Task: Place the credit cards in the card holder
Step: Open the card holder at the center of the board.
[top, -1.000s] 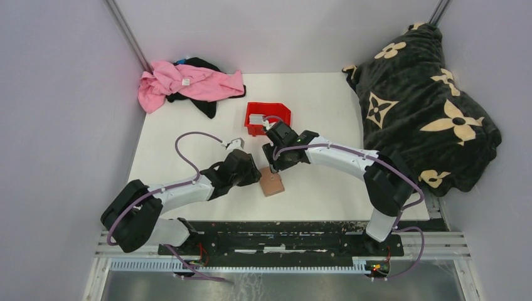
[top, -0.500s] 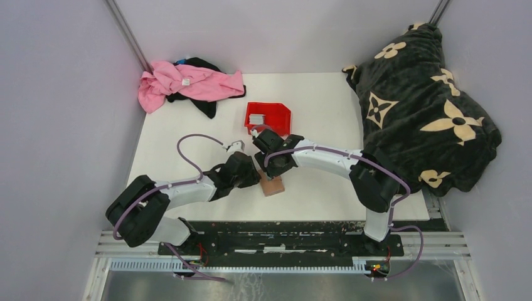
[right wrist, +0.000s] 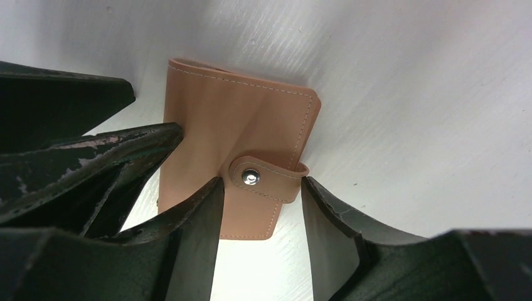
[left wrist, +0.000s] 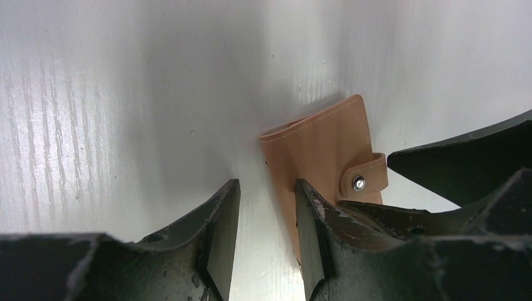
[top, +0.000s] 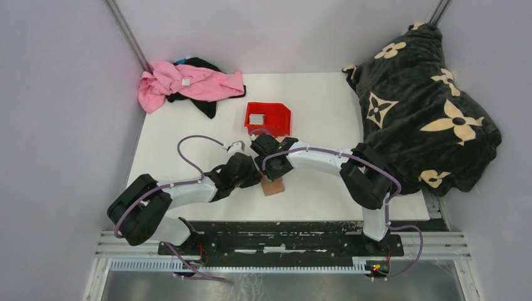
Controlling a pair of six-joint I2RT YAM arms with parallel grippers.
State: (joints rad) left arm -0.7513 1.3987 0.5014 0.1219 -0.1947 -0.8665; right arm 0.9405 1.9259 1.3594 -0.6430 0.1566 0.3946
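Both grippers crowd the closed card holder (top: pixel 272 186) on the table (top: pixel 188 138); the right gripper (right wrist: pixel 260 222) has come over from the red bin (top: pixel 279 113), jaws spread astride the snap tab (right wrist: pixel 263 179); the left gripper (left wrist: pixel 263 244) gapes at its edge; credit cards (top: pixel 256 118) wait in the bin; unsnapping likely next.

You have the card holder (top: pixel 272 186) lying on the table (top: pixel 188 132), close to the near edge and about midway along it. From the holder:

- The bin (top: pixel 283 111) sits at 12 o'clock, well apart, with the credit cards (top: pixel 256 118) in it.
- The heap of clothes (top: pixel 188 83) lies at 11 o'clock, in the far left corner.
- The blanket (top: pixel 426 106) lies at 2 o'clock, over the right edge.
- The left gripper (left wrist: pixel 266 188) stands at 10 o'clock.
- The right gripper (right wrist: pixel 262 185) stands at 12 o'clock, over the holder's tab.
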